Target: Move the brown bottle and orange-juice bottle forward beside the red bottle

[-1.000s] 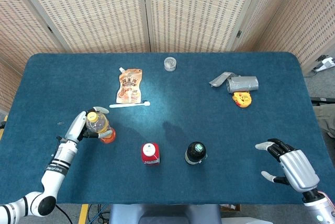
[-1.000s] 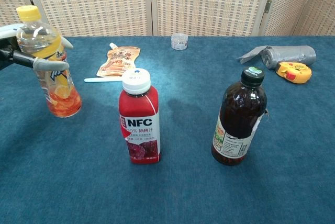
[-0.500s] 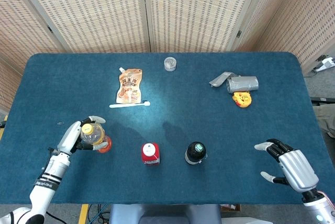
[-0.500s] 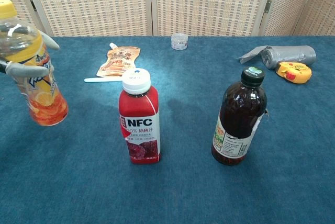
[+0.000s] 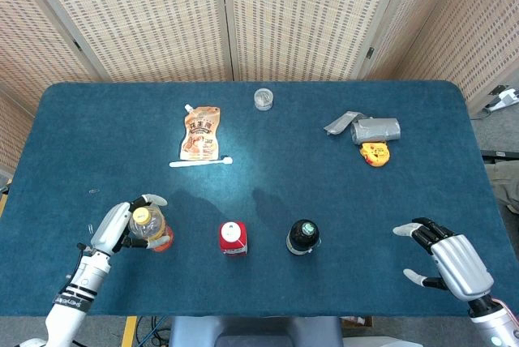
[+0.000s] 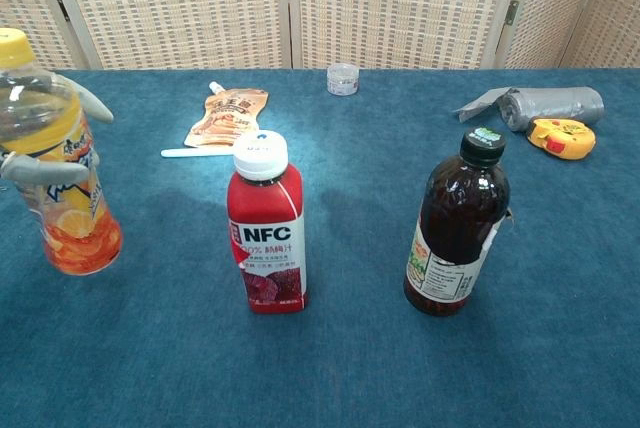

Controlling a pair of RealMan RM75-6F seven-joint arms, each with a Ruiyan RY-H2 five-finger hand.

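Fingers of the left hand are wrapped round the juice bottle, left of the red bottle; its smooth, rigid plastic is best gripped mid-body. Beyond, the brown bottle stands right of the red bottle. The right hand is held open, empty, farther right, near the table edge.

Three bottles, one pouch, one jar, one spoon, one tape measure.
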